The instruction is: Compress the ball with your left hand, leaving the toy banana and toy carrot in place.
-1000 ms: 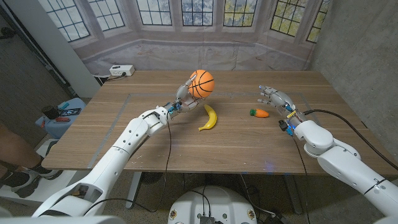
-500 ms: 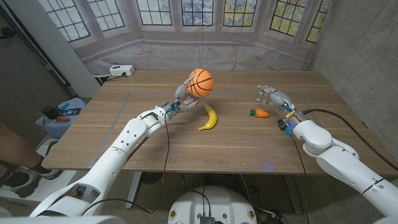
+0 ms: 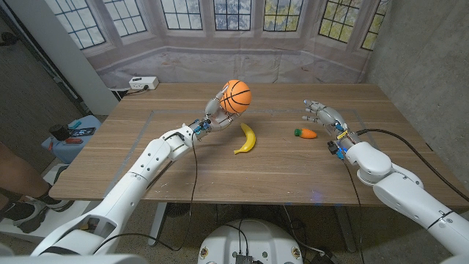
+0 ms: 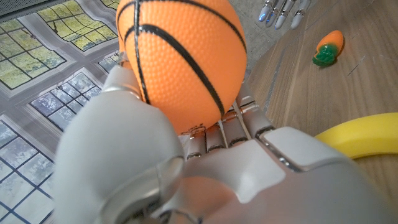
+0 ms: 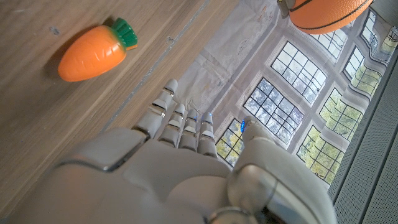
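Observation:
My left hand (image 3: 218, 108) holds an orange ball with black basketball lines (image 3: 236, 96) in the air above the middle of the table. In the left wrist view the ball (image 4: 180, 59) sits gripped between the thumb and fingers of my left hand (image 4: 205, 168). A yellow toy banana (image 3: 247, 138) lies on the table below and to the right of the ball. A small orange toy carrot with a green top (image 3: 307, 133) lies further right. My right hand (image 3: 322, 114) hovers just behind the carrot, fingers apart, holding nothing. The carrot (image 5: 93, 51) lies apart from the right hand (image 5: 186, 168).
A white power strip (image 3: 143, 83) sits at the table's (image 3: 176, 158) far left corner. A blue stool with items (image 3: 72, 136) stands left of the table. A person's leg (image 3: 16, 172) shows at the left edge. The banana's tip (image 4: 360, 137) lies close to the left hand.
The left hand has lifted the ball very slightly and then held still. The right hand, banana and carrot have not moved.

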`<state>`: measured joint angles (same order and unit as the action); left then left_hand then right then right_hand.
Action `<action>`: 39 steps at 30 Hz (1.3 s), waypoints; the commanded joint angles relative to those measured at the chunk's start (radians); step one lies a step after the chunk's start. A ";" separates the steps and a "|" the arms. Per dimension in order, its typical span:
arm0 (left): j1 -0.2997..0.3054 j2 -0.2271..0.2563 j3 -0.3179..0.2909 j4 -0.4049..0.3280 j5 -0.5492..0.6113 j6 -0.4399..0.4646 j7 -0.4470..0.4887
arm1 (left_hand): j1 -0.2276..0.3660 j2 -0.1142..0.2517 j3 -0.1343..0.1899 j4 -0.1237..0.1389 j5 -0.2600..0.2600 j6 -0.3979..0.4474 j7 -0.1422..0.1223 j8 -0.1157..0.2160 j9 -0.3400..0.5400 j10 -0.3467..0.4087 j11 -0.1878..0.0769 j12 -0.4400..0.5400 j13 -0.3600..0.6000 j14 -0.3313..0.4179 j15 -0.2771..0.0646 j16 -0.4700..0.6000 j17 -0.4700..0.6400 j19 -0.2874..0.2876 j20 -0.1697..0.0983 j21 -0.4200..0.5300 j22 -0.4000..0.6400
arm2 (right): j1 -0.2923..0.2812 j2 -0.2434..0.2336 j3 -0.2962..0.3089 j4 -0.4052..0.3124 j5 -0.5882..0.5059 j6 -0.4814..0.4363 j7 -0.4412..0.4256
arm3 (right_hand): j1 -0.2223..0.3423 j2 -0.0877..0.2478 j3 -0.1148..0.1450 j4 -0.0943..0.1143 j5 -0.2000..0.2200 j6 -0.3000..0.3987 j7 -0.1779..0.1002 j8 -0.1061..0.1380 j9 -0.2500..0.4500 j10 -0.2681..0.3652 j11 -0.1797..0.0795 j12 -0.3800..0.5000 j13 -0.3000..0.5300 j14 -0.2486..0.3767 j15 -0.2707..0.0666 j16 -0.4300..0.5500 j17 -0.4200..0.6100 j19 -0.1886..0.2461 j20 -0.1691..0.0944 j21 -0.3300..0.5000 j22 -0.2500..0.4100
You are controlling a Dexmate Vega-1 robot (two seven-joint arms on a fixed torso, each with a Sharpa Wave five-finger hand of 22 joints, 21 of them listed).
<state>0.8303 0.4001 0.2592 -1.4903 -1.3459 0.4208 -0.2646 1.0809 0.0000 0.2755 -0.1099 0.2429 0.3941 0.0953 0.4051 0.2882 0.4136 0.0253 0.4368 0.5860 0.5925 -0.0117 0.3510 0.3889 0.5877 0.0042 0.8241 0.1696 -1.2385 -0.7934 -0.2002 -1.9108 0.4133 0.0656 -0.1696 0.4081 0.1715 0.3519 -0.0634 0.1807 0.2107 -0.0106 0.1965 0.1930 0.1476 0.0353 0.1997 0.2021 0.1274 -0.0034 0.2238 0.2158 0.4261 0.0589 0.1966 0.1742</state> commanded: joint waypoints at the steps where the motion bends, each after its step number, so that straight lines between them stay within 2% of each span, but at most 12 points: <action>1: -0.013 -0.001 0.003 0.025 -0.008 0.014 -0.031 | 0.037 0.049 0.026 0.015 -0.004 -0.020 -0.005 -0.015 -0.008 -0.016 0.006 -0.016 -0.005 -0.018 0.003 -0.015 -0.004 -0.016 0.000 -0.009 0.005 | 0.003 -0.006 0.005 0.009 0.012 0.005 0.016 | -0.008 -0.002 0.003 -0.005 -0.003 0.007 0.000 0.002 0.003 0.000 -0.002 0.003 0.002 -0.002 -0.001 0.005 0.002 0.003 0.005 0.004 0.002; 4: -0.020 -0.003 0.006 0.036 -0.009 0.019 -0.049 | 0.026 0.041 0.023 0.011 -0.006 -0.041 0.000 -0.031 -0.016 -0.040 0.014 -0.034 -0.012 -0.038 0.017 -0.027 -0.010 -0.026 0.004 -0.016 0.005 | 0.006 -0.008 0.004 0.011 0.015 0.004 0.022 | -0.008 -0.002 0.003 -0.005 -0.003 0.007 0.000 0.002 0.003 0.000 -0.001 0.003 0.002 -0.002 0.000 0.006 0.002 0.004 0.005 0.004 0.002; 8: -0.039 -0.001 0.017 0.058 0.001 0.027 -0.085 | 0.007 0.045 0.023 0.010 -0.009 -0.083 0.020 -0.060 -0.028 -0.079 0.043 -0.058 -0.014 -0.073 0.032 -0.044 -0.016 -0.049 0.013 -0.031 0.006 | 0.009 -0.012 0.005 0.012 0.017 0.002 0.027 | -0.008 -0.002 0.003 -0.006 -0.003 0.007 0.000 0.001 0.003 0.000 -0.001 0.003 0.002 -0.003 0.000 0.005 0.002 0.003 0.005 0.004 0.002; 10: -0.046 -0.002 0.019 0.068 0.001 0.033 -0.095 | -0.003 0.044 0.021 0.010 -0.010 -0.100 0.020 -0.072 -0.032 -0.085 0.042 -0.064 -0.013 -0.087 0.041 -0.051 -0.018 -0.059 0.017 -0.037 0.006 | 0.009 -0.013 0.006 0.012 0.018 0.001 0.028 | -0.008 -0.002 0.003 -0.006 -0.003 0.007 0.000 0.001 0.003 -0.001 -0.001 0.003 0.002 -0.003 0.001 0.005 0.002 0.003 0.005 0.004 0.002; 15: -0.061 -0.004 0.027 0.086 0.008 0.042 -0.117 | -0.028 0.037 0.013 0.014 -0.014 -0.116 0.029 -0.086 -0.039 -0.106 0.058 -0.077 -0.014 -0.108 0.056 -0.061 -0.022 -0.074 0.023 -0.048 0.006 | 0.008 -0.016 0.008 0.010 0.020 -0.003 0.028 | -0.009 -0.002 0.003 -0.006 -0.003 0.005 0.000 0.001 0.003 -0.001 0.000 0.002 0.002 -0.003 0.001 0.005 0.002 0.004 0.005 0.004 0.002; 17: -0.068 -0.005 0.029 0.096 0.009 0.047 -0.132 | -0.032 0.037 0.013 0.015 -0.015 -0.116 0.031 -0.088 -0.041 -0.107 0.055 -0.079 -0.014 -0.111 0.060 -0.062 -0.022 -0.077 0.025 -0.050 0.006 | 0.008 -0.017 0.008 0.009 0.021 -0.004 0.028 | -0.009 -0.002 0.003 -0.006 -0.003 0.005 0.001 0.001 0.003 -0.002 -0.001 0.002 0.002 -0.004 0.001 0.005 0.002 0.004 0.005 0.004 0.002; 22: -0.076 -0.006 0.031 0.108 0.015 0.054 -0.142 | -0.051 0.041 0.010 0.017 -0.017 -0.135 0.042 -0.104 -0.048 -0.129 0.075 -0.093 -0.014 -0.134 0.074 -0.071 -0.024 -0.100 0.038 -0.064 0.007 | 0.012 -0.017 0.006 0.012 0.022 -0.008 0.030 | -0.009 -0.002 0.003 -0.006 -0.003 0.005 0.001 0.001 0.003 -0.003 -0.001 0.002 0.002 -0.003 0.002 0.005 0.002 0.004 0.005 0.004 0.002; 25: -0.085 -0.006 0.033 0.124 0.018 0.057 -0.163 | -0.057 0.037 0.008 0.016 -0.019 -0.134 0.039 -0.108 -0.051 -0.135 0.078 -0.098 -0.014 -0.148 0.081 -0.077 -0.026 -0.103 0.040 -0.068 0.007 | 0.017 -0.015 0.002 0.015 0.023 -0.010 0.032 | -0.009 -0.003 0.003 -0.007 -0.003 0.004 0.001 0.000 0.003 -0.002 -0.002 0.002 0.002 -0.003 0.003 0.005 0.002 0.004 0.005 0.004 0.002; 29: -0.096 -0.007 0.037 0.143 0.027 0.058 -0.192 | -0.085 0.037 0.002 0.020 -0.023 -0.176 0.048 -0.136 -0.059 -0.176 0.103 -0.120 -0.015 -0.183 0.103 -0.091 -0.028 -0.137 0.060 -0.088 0.008 | 0.024 -0.015 -0.002 0.017 0.024 -0.016 0.034 | -0.009 -0.003 0.003 -0.007 -0.003 0.005 0.001 0.001 0.003 -0.003 -0.001 0.002 0.002 -0.003 0.002 0.005 0.002 0.003 0.005 0.004 0.002; 30: -0.098 -0.008 0.037 0.146 0.030 0.056 -0.196 | -0.092 0.042 0.002 0.021 -0.023 -0.186 0.059 -0.143 -0.061 -0.181 0.111 -0.124 -0.015 -0.199 0.116 -0.096 -0.028 -0.144 0.067 -0.094 0.008 | 0.025 -0.015 -0.003 0.018 0.024 -0.017 0.033 | -0.009 -0.003 0.003 -0.007 -0.003 0.004 0.001 0.001 0.003 -0.002 -0.001 0.002 0.002 -0.004 0.002 0.005 0.002 0.004 0.005 0.004 0.002; 39: -0.115 -0.015 0.036 0.179 0.038 0.058 -0.240 | -0.143 0.036 -0.013 0.031 -0.031 -0.221 0.067 -0.169 -0.066 -0.223 0.124 -0.149 -0.015 -0.237 0.140 -0.109 -0.031 -0.173 0.075 -0.116 0.010 | 0.040 -0.011 -0.014 0.027 0.026 -0.019 0.038 | -0.009 -0.002 0.004 -0.007 -0.003 0.004 0.001 0.001 0.003 -0.002 0.001 0.002 0.002 -0.003 0.001 0.005 0.002 0.004 0.005 0.004 0.002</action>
<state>0.7400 0.3915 0.2924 -1.3541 -1.3209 0.4743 -0.4516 0.9529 0.0363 0.2656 -0.0811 0.2165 0.1836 0.1589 0.2435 0.2227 0.2011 0.1448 0.2928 0.5700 0.3632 0.1256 0.2438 0.3570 0.4229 0.0769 0.7155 0.1765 -1.2130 -0.8080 -0.2027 -1.8926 0.4361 0.0526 -0.1371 0.4040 0.1675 0.3519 -0.0633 0.1807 0.2107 -0.0106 0.1965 0.1930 0.1476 0.0352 0.1997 0.2021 0.1274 -0.0034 0.2238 0.2158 0.4261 0.0589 0.1966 0.1741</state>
